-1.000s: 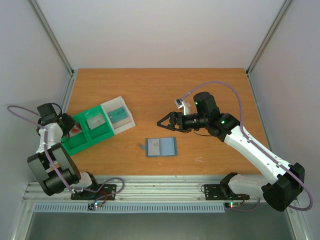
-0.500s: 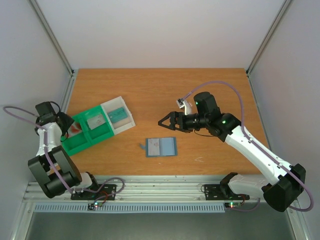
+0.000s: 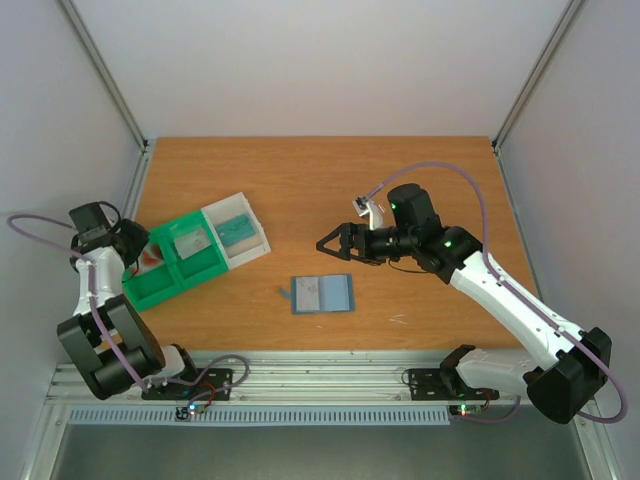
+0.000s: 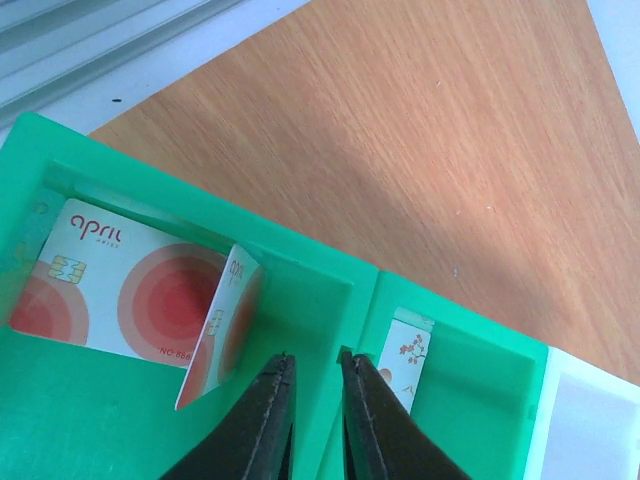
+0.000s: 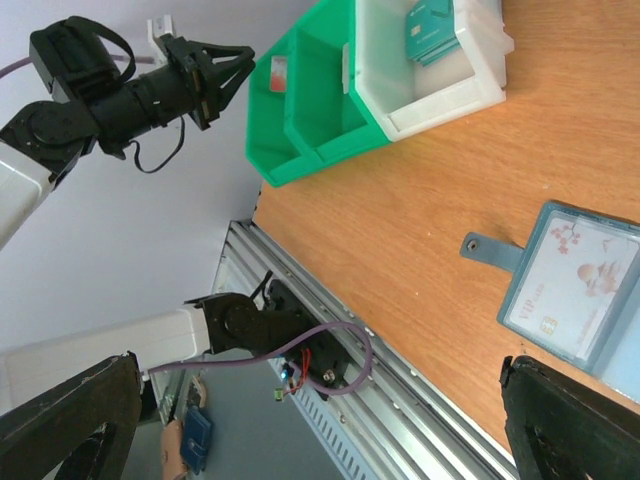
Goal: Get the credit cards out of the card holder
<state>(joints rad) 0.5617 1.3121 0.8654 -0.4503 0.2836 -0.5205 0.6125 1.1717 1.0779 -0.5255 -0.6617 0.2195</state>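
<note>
The slate-blue card holder [image 3: 322, 294] lies open on the table with a white blossom-print card [image 5: 580, 275] still in its pocket. My right gripper [image 3: 330, 243] hovers above and behind it, open wide and empty, its fingers at the bottom corners of the right wrist view [image 5: 320, 430]. My left gripper [image 4: 317, 375] hangs over the green tray [image 4: 300, 270], its jaws a narrow gap apart with nothing between them. A white card with red circles [image 4: 120, 295] lies in the tray's left compartment, and a second card [image 4: 222, 325] leans on edge beside it. A blossom card [image 4: 405, 360] sits in the middle compartment.
A clear whitish tray [image 3: 245, 252] adjoins the green tray [image 3: 150, 290] and holds a teal card [image 3: 238, 228]. Bare wood surrounds the card holder. Metal frame posts stand at the table's back corners.
My left gripper has risen slightly over the green tray's end. The right arm and the card holder have hardly moved.
</note>
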